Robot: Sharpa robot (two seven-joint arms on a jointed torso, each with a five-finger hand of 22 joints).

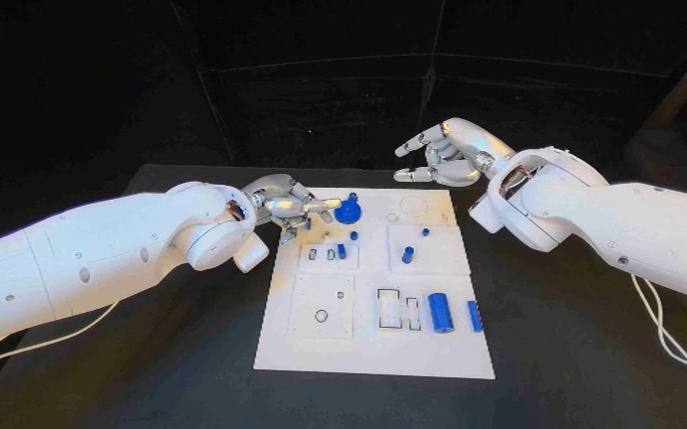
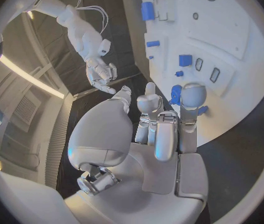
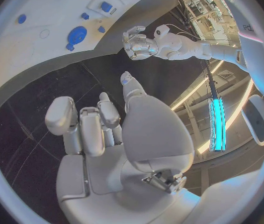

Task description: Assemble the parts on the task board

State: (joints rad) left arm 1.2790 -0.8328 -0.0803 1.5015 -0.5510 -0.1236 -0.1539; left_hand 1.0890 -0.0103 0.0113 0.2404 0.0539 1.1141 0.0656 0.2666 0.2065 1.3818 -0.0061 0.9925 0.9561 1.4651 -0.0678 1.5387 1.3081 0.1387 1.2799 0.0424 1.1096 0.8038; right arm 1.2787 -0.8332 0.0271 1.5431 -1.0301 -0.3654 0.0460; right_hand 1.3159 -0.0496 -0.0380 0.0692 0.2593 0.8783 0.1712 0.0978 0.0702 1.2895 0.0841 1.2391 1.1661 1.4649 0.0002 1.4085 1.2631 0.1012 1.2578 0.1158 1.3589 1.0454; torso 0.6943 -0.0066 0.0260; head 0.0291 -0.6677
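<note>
Fingertips of the left hand (image 1: 285, 207) sit curled beside the round blue part (image 1: 349, 213) on the task board (image 1: 365, 350); whether they grip anything, I cannot tell. Right hand (image 1: 447, 154) hangs empty, fingers apart. Best go slowly, squarely.

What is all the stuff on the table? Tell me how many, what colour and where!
Table: one, black, under everything.
Board: one, white, in the middle of the table.
Knob: one, blue, round, at the board's far edge by the left hand.
Long pieces: two, blue, lying side by side at the board's near right.
Small pieces: several, blue, standing around the board's middle and far left; exact count unclear.
Slots: a few empty outlines, near half of the board.
Left hand: one, silver, at the board's far left corner, fingers curled by a small blue piece.
Right hand: one, silver, raised beyond the board's far right, holding nothing.
</note>
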